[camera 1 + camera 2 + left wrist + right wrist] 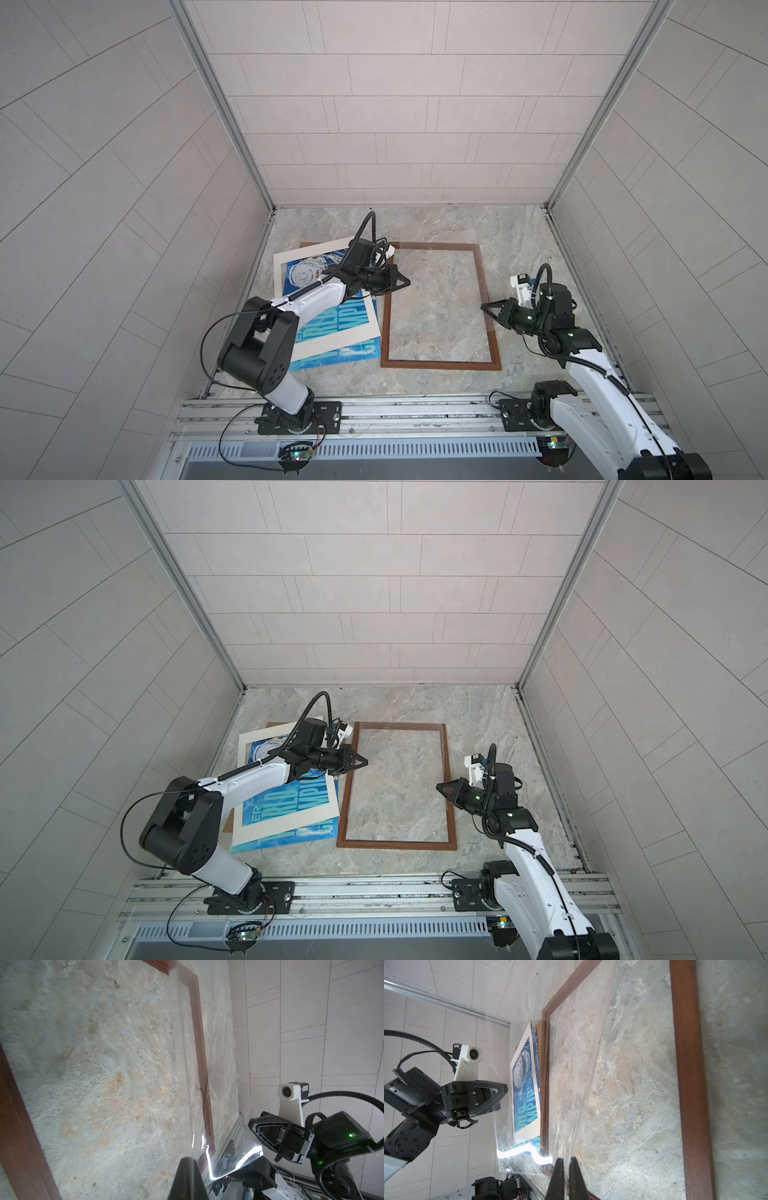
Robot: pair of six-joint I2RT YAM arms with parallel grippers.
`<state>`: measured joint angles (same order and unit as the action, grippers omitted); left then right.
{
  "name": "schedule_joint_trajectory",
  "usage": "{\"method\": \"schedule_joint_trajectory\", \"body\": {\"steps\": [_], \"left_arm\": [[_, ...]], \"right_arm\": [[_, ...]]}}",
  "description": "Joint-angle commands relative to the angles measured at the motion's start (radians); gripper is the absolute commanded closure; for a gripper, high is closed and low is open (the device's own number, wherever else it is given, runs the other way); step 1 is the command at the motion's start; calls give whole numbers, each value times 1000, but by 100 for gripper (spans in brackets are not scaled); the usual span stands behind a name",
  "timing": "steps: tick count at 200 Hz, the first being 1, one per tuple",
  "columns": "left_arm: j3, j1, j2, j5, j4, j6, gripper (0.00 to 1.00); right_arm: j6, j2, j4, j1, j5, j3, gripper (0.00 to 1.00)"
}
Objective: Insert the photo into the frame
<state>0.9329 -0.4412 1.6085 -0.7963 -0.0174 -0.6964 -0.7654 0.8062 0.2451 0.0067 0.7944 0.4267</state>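
The frame (440, 365) (397, 845) is a thin dark-brown rectangle lying flat mid-table, with bare table inside it. The photo (332, 357) (527, 1105), blue with a white helmet and light-blue lettering, lies left of the frame under a white mat. A clear sheet (571, 1084) (187, 1064) hangs over the frame between both grippers, showing glare. My left gripper (406, 283) (188, 1160) is shut on its left edge, above the frame's left rail. At the frame's right rail, my right gripper (484, 306) (565, 1160) is shut on the sheet's other edge.
A white mat border (282, 266) lies askew on the photo. A brown backing board (305, 245) peeks out beneath both. Tiled walls close in the table on three sides, and an aluminium rail (415, 411) carrying the arm bases runs along the front.
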Motion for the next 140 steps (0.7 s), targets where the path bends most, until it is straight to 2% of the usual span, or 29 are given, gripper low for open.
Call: {"method": "schedule_joint_trajectory", "body": {"steps": [1,26,84,140], "left_arm": [[-3,-7,34,16,-69,-5,100],[-18,-7,79,24,-57,-13,100],[-66,-5,87,47,-42,-11,100],[-76,-7,113,51,-35,-13,100]], "right_arm": [[-5,21,-63,7,-8,-11,100],[9,25,-38,7,-6,-13,100],[6,17,-30,7,12,-71,100],[13,-14,22,7,22,-54,100]]}}
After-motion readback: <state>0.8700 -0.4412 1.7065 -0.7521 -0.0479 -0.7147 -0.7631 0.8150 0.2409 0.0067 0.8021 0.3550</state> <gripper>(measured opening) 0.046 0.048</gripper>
